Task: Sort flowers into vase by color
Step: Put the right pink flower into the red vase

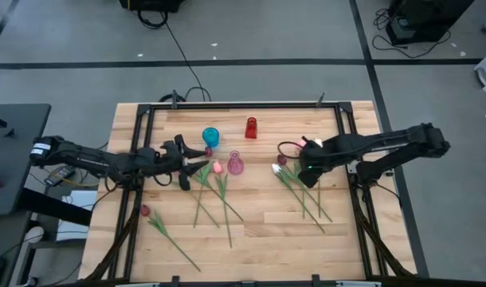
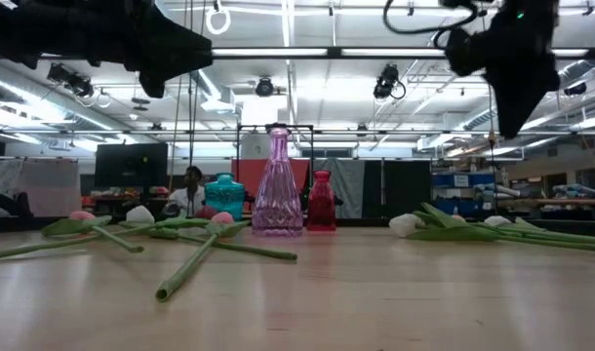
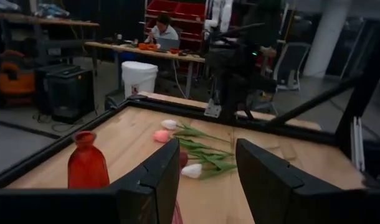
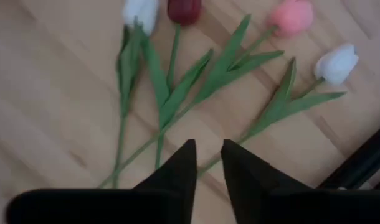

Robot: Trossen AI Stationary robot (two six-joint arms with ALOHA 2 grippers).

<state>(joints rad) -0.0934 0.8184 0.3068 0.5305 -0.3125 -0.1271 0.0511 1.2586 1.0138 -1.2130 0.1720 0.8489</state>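
I've got the right gripper [image 4: 206, 163] hanging above the flowers [image 4: 196, 68] at right of centre in the overhead frame, fingers a narrow gap apart, nothing between them. Four tulips lie fanned on the wood beneath it. My left gripper [image 3: 205, 180] hovers left of centre beside the pink vase [image 1: 235, 163], fingers partly open and empty. More tulips [image 1: 215, 191] lie below it.

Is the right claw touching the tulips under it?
Apart. In the low view, the right gripper hangs high in the air, with a clear gap down to the flowers lying flat on the table.
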